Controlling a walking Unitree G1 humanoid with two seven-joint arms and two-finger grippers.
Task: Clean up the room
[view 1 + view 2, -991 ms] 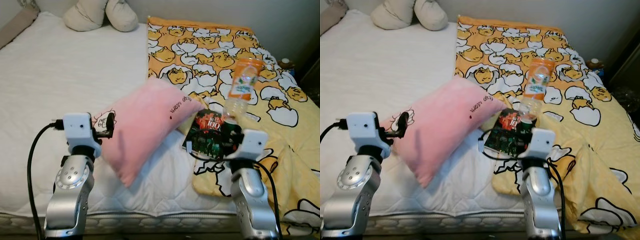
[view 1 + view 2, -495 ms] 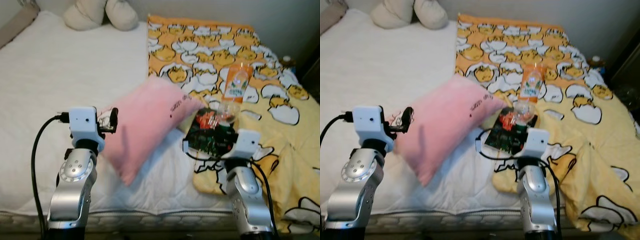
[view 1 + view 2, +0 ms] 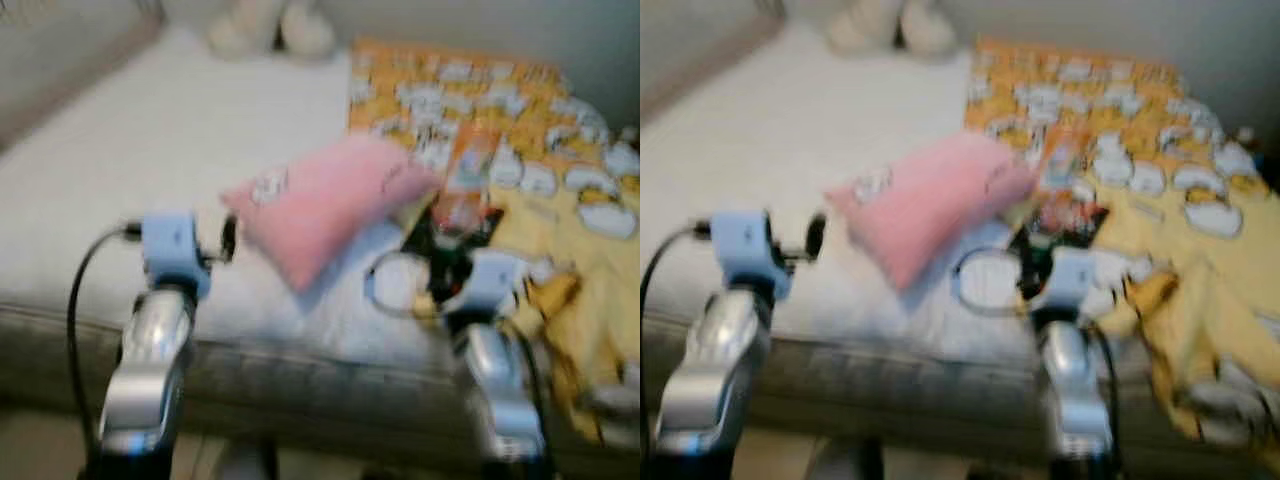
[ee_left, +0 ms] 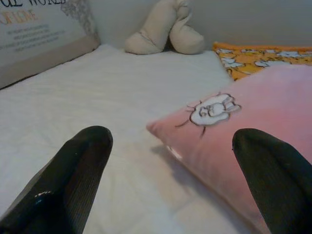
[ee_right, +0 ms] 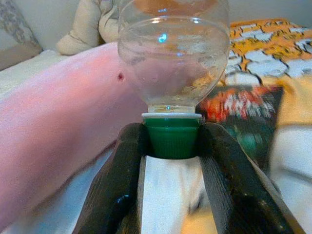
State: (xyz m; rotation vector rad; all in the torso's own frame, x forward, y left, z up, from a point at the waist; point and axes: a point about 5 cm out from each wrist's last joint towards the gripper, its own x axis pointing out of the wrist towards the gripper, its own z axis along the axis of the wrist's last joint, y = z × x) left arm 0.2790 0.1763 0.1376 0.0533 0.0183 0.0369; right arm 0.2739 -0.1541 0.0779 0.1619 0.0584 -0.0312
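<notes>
Right hand (image 5: 170, 146) is pinching the green cap of a clear plastic bottle with an orange label (image 5: 173, 53), bottle sticking straight out past the fingertips. Left hand (image 4: 170, 170) is spread wide, with the soft pink pillow (image 4: 253, 126) on the white bed (image 4: 97, 97) just ahead of it.

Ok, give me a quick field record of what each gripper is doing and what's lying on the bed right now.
right gripper: shut on the green cap of the clear plastic bottle with orange label
left gripper: open, holding nothing, above the white mattress beside the pink pillow
pink pillow: lying mid-bed
dark printed packet: lying by the bottle
yellow patterned blanket: spread on the robot's right
beige cushions: at the bed's far end
head views: blurred
</notes>
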